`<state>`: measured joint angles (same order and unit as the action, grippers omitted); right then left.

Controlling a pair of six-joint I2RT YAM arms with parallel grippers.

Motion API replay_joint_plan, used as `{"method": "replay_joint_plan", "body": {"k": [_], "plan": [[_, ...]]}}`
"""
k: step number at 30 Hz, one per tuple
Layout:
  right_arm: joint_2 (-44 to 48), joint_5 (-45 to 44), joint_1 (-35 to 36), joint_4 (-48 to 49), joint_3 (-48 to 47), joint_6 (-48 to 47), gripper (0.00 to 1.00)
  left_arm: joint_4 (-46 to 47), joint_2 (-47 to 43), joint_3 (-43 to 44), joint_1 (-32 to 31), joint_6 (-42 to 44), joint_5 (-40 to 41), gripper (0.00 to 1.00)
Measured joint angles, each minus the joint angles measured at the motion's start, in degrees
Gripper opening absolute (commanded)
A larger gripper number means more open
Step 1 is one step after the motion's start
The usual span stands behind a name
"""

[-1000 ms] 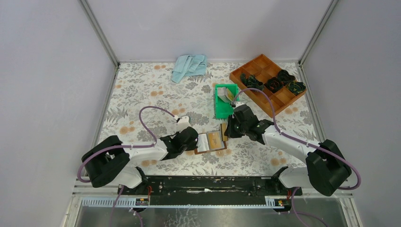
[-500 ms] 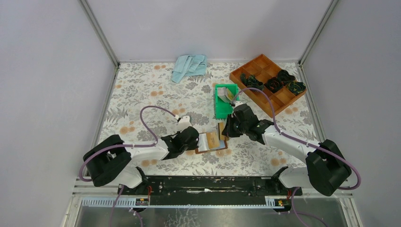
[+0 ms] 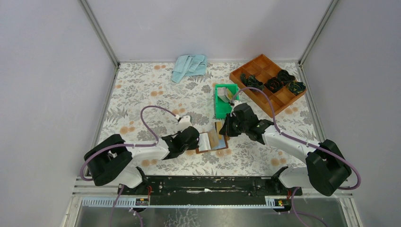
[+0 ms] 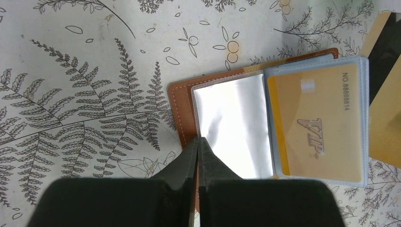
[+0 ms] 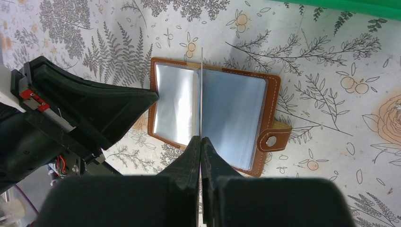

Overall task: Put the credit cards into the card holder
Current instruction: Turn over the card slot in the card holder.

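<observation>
The brown leather card holder [image 3: 213,143] lies open on the floral table, its clear sleeves facing up and its snap tab [image 5: 271,140] at the right. In the left wrist view a gold VIP card [image 4: 314,120] sits in one sleeve. My left gripper [image 4: 198,140] is shut on the near left edge of the card holder [image 4: 182,113]. My right gripper [image 5: 200,138] is shut on a gold-tan credit card with a dark stripe [image 4: 385,109]. It holds the card on edge [image 5: 201,94] above the middle of the holder. More cards [image 3: 226,96] stand in the green bin.
A green plastic bin [image 3: 220,108] stands just beyond the holder. An orange-brown wooden compartment tray [image 3: 283,97] with dark items is at the far right. A light blue cloth [image 3: 189,66] lies at the back. Grey walls enclose the table.
My right gripper has moved slightly left and away with the card, which now stands more upright over the holder. The holder has shifted a little. My left gripper has stayed clamped.
</observation>
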<state>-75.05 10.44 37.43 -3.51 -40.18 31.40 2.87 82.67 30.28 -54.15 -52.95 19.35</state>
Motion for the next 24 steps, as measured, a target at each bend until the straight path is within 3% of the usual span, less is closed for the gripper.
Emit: {"method": "replay_joint_plan", "body": {"k": [24], "plan": [[-3.1,1.2,4.7,4.0,0.0,2.4,0.00,0.0,0.0,0.0,-0.1,0.0,0.2,0.02]]}}
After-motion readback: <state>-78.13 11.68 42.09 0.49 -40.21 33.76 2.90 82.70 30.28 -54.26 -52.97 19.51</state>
